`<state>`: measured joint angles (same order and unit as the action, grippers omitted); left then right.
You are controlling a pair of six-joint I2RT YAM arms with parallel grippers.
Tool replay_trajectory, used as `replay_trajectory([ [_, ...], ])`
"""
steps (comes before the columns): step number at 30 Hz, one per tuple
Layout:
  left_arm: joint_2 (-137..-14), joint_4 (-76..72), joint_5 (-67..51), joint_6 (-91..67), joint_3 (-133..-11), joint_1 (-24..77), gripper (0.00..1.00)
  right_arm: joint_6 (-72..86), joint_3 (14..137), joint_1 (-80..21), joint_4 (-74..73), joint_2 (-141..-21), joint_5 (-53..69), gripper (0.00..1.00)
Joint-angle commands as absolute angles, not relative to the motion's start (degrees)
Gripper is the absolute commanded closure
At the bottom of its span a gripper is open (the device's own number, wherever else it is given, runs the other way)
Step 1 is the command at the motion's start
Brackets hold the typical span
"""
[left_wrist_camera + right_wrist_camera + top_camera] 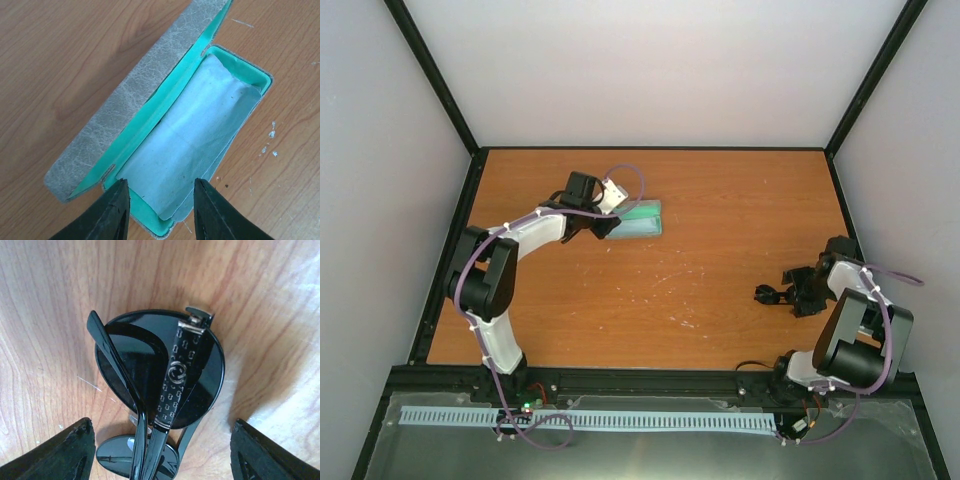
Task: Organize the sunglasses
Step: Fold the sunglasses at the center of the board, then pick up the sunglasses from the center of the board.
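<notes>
The sunglasses (160, 375) lie folded on the wooden table, dark lenses down and temples crossed over them. In the top view they (766, 294) sit at the right side of the table. My right gripper (162, 455) is open, its jaws standing wide on either side of the glasses without touching them; it also shows in the top view (788, 293). The grey case (150, 90) lies open, its lid tipped to the left, green lining showing, with the pale blue cloth (190, 135) inside. My left gripper (161, 210) is open and empty just above the case's near end.
In the top view the case (640, 222) lies at the back centre-left of the table, under my left gripper (608, 226). Black frame posts and pale walls enclose the table (720, 200). A white slotted strip (620, 420) runs along the near edge.
</notes>
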<state>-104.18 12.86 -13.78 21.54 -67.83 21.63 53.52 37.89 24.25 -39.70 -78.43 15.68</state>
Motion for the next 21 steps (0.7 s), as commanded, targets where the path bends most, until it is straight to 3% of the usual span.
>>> replay_trajectory([
  [1,-101.79,10.83,-15.06,21.24,-67.47,20.75,0.63,55.45,39.50,23.69,-40.32,-81.43,14.42,0.29],
  [8,-101.76,10.48,-15.10,21.01,-67.24,20.48,0.63,54.76,39.45,21.36,-39.34,-85.08,14.53,0.44],
  [12,-101.83,10.13,-15.36,21.00,-67.38,20.48,0.63,54.84,39.24,18.92,-38.53,-86.05,15.44,0.60],
  [21,-101.87,10.02,-15.38,20.69,-67.88,20.46,0.63,53.16,42.35,14.86,-38.45,-89.70,16.31,0.83],
])
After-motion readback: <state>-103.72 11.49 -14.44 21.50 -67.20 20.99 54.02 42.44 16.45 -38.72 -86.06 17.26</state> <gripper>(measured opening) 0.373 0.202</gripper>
